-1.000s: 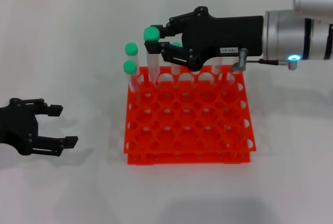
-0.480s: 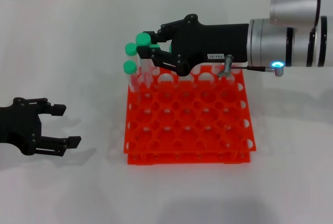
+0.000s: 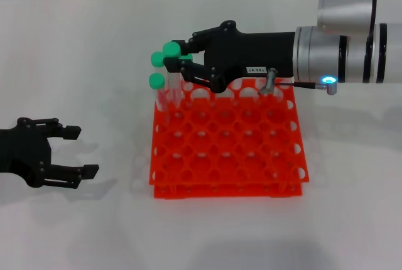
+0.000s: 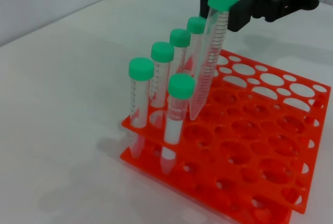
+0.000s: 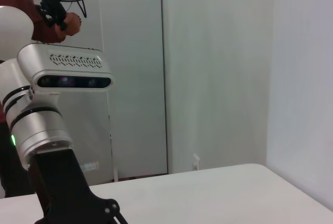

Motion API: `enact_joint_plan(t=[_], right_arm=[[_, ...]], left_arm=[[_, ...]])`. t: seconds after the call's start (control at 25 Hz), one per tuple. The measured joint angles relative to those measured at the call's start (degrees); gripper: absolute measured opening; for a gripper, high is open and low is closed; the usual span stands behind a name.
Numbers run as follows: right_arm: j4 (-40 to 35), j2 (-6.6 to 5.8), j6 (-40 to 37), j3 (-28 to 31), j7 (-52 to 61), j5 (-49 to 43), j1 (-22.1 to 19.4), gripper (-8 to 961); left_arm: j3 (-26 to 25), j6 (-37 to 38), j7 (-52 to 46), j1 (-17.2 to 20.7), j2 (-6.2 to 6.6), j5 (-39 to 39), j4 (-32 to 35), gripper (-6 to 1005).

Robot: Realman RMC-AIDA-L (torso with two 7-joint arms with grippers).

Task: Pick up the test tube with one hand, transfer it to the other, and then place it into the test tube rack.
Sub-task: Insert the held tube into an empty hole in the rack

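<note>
right gripper (image 3: 179,63): black claw, white text label, silver wrist, black bands, blue-lit metal plug. left gripper (image 3: 74,152): black two-fingered claw, visible screws.

A plain white desk (image 3: 207,238) fills the foreground. Behind it stand pale grey wall panels (image 5: 218,67) with vertical seams, under soft, even light.

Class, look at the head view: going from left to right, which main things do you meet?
Left gripper → test tube held in the right gripper above the test tube rack → silver wrist.
</note>
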Motion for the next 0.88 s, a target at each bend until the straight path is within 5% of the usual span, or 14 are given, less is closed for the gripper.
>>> enact_joint_plan(t=[0.88], right_arm=[[2.5,-0.09,1.6,-0.1,-1.0,0.0,0.2,252]], left_arm=[[0.0,0.0,0.6,-0.4,-0.13,0.1,-0.7,873]])
